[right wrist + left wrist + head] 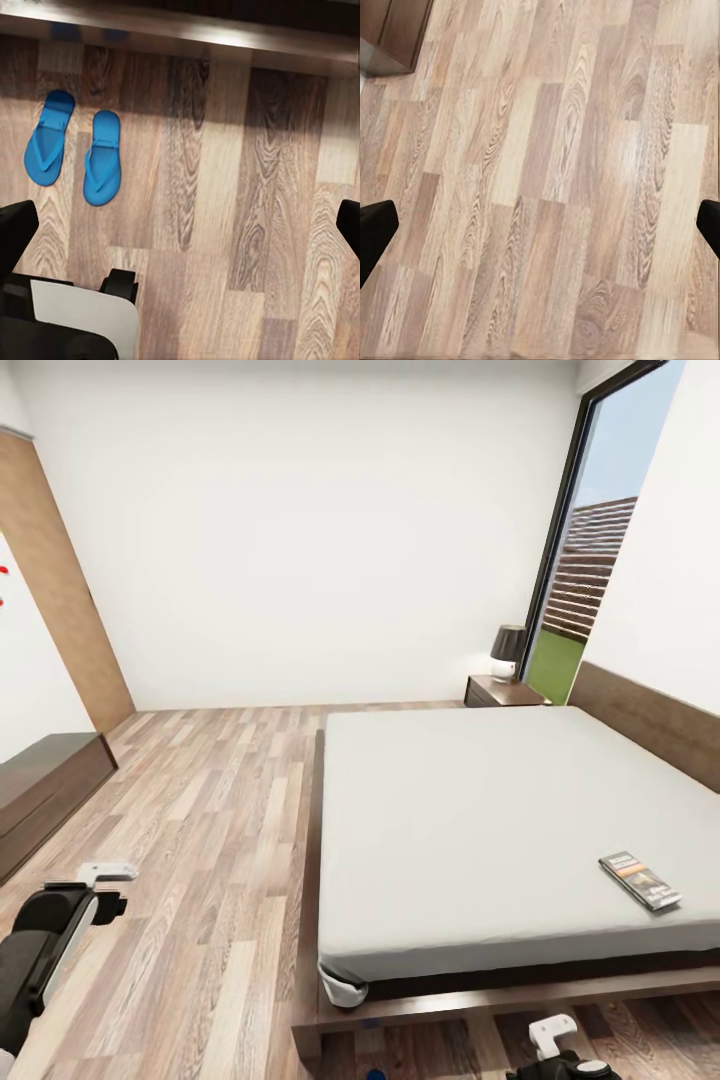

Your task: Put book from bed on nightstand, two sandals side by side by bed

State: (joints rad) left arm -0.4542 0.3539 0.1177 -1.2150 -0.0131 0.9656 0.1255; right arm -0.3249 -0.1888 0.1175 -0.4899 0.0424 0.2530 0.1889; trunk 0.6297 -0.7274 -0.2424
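At the far left of the head view a long low dark bench (pixel 45 785) runs along the wall, cut off by the picture's edge, and a tall wood panel (pixel 60 590) stands behind it. Between the bench and the bed (pixel 500 820) lies a broad stretch of bare wood-plank floor (pixel 200 810) reaching to the white back wall. The left arm (pixel 40 950) sits low at the lower left, forearm pointing forward over the floor; its end effector (pixel 540 225) looks straight down at the planks, the two dark fingertips (pixel 375 232) standing wide apart at opposite edges of the left wrist view with nothing between them, and a corner of the bench shows there too. The bed's dark frame edge runs along the floor, and its grey mattress is bare except for the book (pixel 640 880), lying flat near the mattress's near right corner, close to the edge. Beyond the bed's far corner stands the nightstand (pixel 505 691) with a small lamp (pixel 508 650) on it, beside a tall window. The right arm is cut off at the bottom edge. In the right wrist view its end effector (pixel 180 225) is spread open and empty above the floor, and the two sandals (pixel 75 150) lie side by side, nearly parallel and just apart, on the planks just beside the bed frame's shadowed edge.
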